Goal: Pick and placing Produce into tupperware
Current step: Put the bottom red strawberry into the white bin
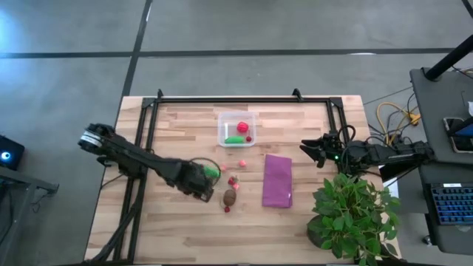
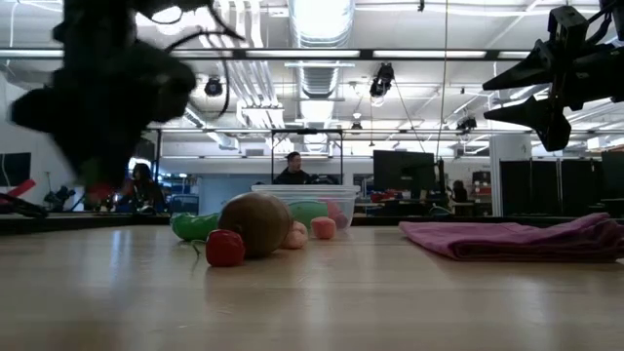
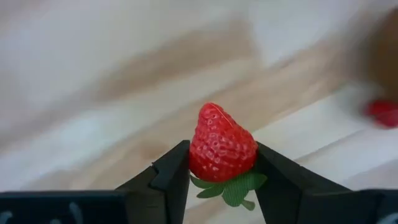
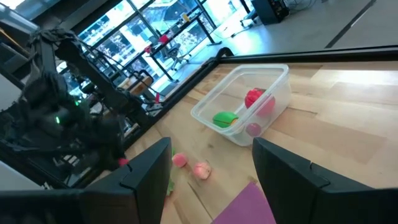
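The left tool (image 3: pixel 221 177) squeezes a red strawberry (image 3: pixel 222 148) above the middle of the desk (image 1: pixel 177 229). The right tool (image 4: pixel 211 165) hangs with its fingers spread wide near the right edge. The tupperware (image 1: pixel 237 129) sits by the back edge with some produce (image 1: pixel 242 127) inside.

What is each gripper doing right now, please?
Left gripper: closed on a toy strawberry.
Right gripper: open, holding nothing.

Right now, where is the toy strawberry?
The left wrist view shows the strawberry clamped between the left gripper fingers; in the high view that gripper is left of the brown oval fruit, over the table's middle.
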